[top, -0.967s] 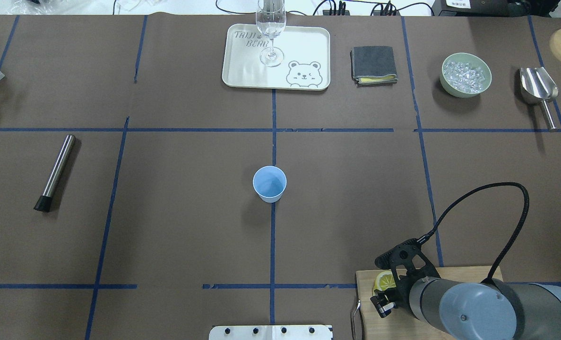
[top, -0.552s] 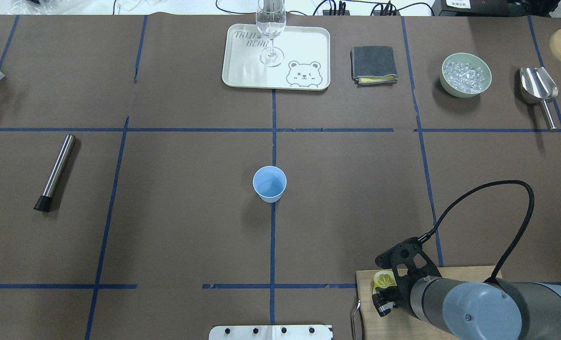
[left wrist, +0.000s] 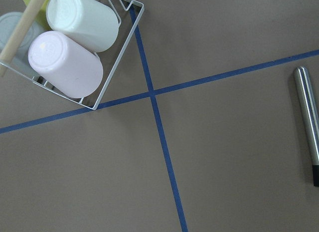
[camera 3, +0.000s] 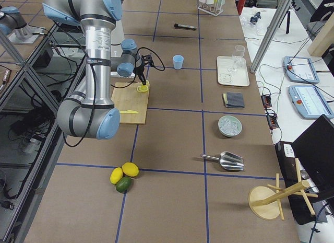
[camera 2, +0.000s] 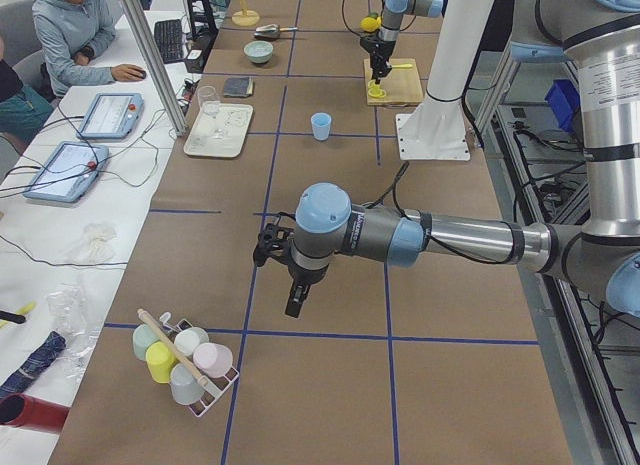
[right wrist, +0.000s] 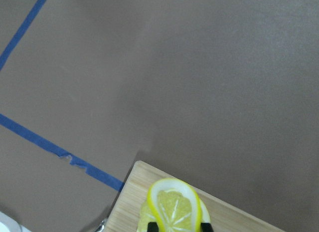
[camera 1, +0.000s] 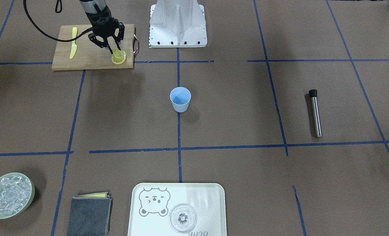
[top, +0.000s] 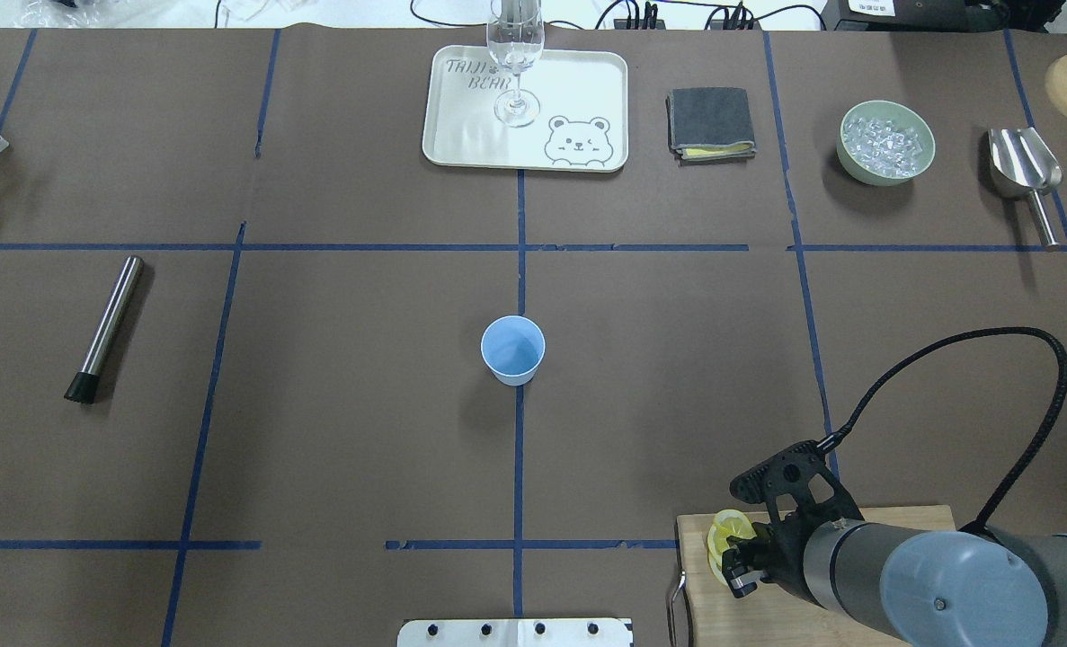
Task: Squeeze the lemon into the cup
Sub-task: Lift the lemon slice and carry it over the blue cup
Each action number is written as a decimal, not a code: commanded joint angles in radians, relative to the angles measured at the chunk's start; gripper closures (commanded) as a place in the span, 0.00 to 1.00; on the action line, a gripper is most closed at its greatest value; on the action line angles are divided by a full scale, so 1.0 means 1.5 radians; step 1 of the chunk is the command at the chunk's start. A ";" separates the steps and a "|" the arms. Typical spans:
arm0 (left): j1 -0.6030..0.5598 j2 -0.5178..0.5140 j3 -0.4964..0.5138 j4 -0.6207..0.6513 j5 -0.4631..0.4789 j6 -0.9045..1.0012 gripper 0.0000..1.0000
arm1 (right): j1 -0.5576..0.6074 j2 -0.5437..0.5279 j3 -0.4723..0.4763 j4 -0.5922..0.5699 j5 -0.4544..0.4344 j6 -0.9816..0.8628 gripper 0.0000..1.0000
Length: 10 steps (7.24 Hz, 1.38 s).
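The light blue cup [top: 513, 350] stands upright and empty at the table's middle, also in the front view [camera 1: 180, 99]. My right gripper [top: 729, 550] is over the far left corner of the wooden cutting board [top: 893, 519], shut on a lemon slice [right wrist: 174, 207] that stands on edge between its fingertips. A second slice [camera 1: 119, 59] lies flat on the board right under it. The cup is far from this gripper, toward the table's centre. My left gripper [camera 2: 297, 297] hangs over bare table at the left end; I cannot tell if it is open or shut.
A pale yellow plastic knife [camera 1: 73, 47] lies on the board. At the back are a tray [top: 587, 99] with a clear glass [top: 515, 54], a folded cloth [top: 711, 123], an ice bowl [top: 885, 142] and a scoop [top: 1025, 171]. A steel muddler [top: 106, 328] lies left. A cup rack [left wrist: 75, 47] sits below the left wrist.
The right gripper has closed on the lemon slice and tipped it from lying flat up onto its edge. The arm has risen slightly. The cup has not moved.
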 commanded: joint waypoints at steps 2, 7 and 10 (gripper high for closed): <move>-0.001 0.001 -0.001 0.000 0.000 0.000 0.00 | 0.066 0.027 0.005 -0.048 0.067 -0.004 0.64; 0.000 0.001 -0.001 0.000 0.000 0.000 0.00 | 0.138 0.355 -0.060 -0.346 0.118 -0.007 0.65; 0.000 0.002 -0.001 0.000 0.000 0.000 0.00 | 0.183 0.536 -0.250 -0.340 0.130 -0.005 0.66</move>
